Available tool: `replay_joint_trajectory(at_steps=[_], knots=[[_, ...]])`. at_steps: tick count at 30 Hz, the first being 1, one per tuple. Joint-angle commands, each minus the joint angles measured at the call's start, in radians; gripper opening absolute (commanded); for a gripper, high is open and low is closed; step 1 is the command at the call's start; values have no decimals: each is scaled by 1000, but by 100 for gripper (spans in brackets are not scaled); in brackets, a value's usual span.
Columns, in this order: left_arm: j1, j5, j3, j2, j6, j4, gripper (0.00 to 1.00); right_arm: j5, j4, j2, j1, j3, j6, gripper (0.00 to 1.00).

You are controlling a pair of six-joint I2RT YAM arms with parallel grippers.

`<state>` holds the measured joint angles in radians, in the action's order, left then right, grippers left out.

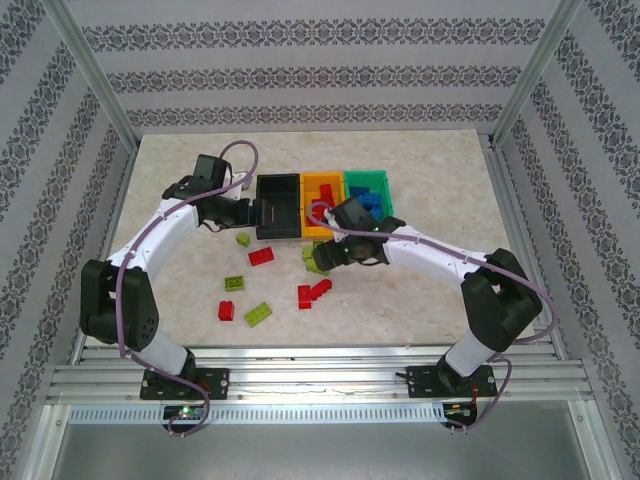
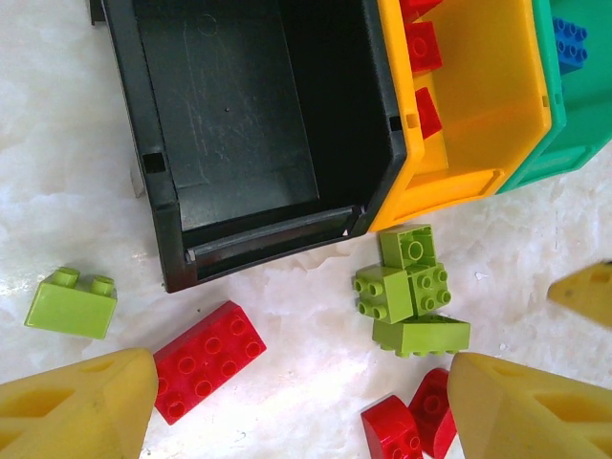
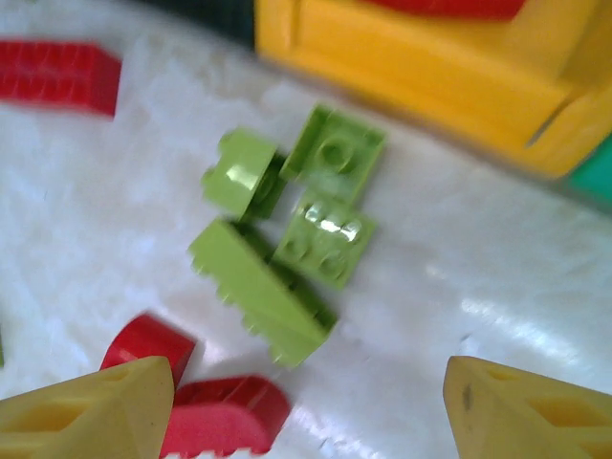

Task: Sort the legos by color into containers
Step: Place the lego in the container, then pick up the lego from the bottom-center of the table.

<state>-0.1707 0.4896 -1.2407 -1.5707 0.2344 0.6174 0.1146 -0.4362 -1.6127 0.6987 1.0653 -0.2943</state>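
Right gripper (image 3: pixel 304 382), fingers spread and empty, hovers over four touching lime legos (image 3: pixel 316 234) just nearside of the orange-yellow bin (image 3: pixel 411 76); closing could pinch two or scatter them; the left gripper (image 2: pixel 301 368) is likewise spread and empty.

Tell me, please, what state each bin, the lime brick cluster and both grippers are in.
black bin, empty.
orange-yellow bin, holding red bricks.
green bin, holding blue bricks.
lime bricks, four clustered loose on table.
left gripper, open, holding nothing.
right gripper, open, holding nothing.
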Motion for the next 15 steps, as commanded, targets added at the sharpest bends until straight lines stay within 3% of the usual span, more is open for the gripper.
replay_joint_trajectory(at_steps=[1, 7, 15], knots=[[-11, 14, 0, 6, -18, -1, 80, 26, 7, 19, 48, -67, -45, 75], [-11, 18, -1, -3, -18, 1, 80, 31, 6, -1, 116, -101, -73, 77], [-11, 19, -4, -13, -21, 5, 80, 52, 27, -44, 134, -98, -88, 80]])
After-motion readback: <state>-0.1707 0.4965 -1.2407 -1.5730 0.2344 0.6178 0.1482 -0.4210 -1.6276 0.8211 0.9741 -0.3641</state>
